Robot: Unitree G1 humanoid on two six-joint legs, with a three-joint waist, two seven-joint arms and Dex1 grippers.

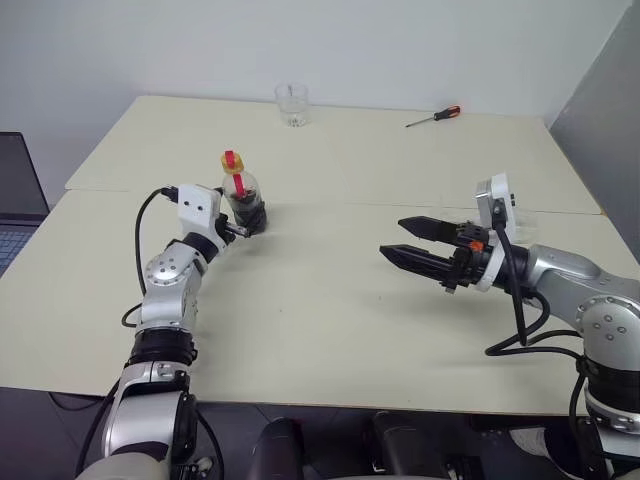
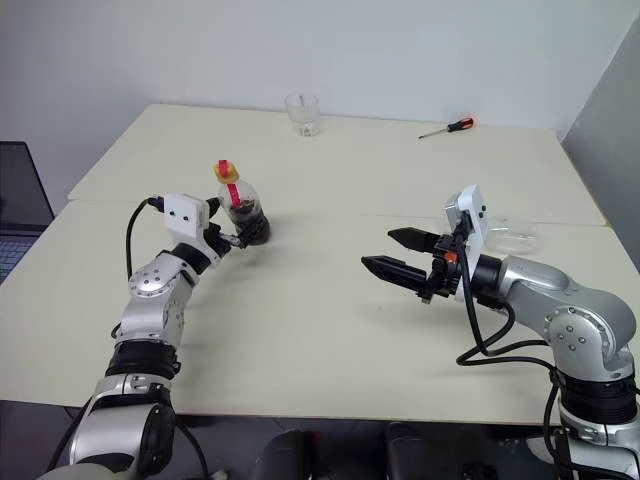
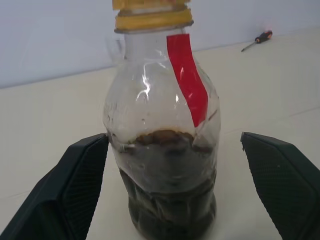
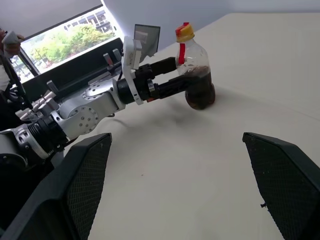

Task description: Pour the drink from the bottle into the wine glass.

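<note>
Left wrist view: bottle upright between open left jaws, not gripped; right jaws open, well apart.

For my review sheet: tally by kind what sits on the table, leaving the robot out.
Clear plastic bottle with yellow cap, red strip and dark drink: 1
Short clear tumbler: 1
Red-handled screwdriver: 1
Clear glassy item at far right, kind unclear: 1
Total: 4
</note>
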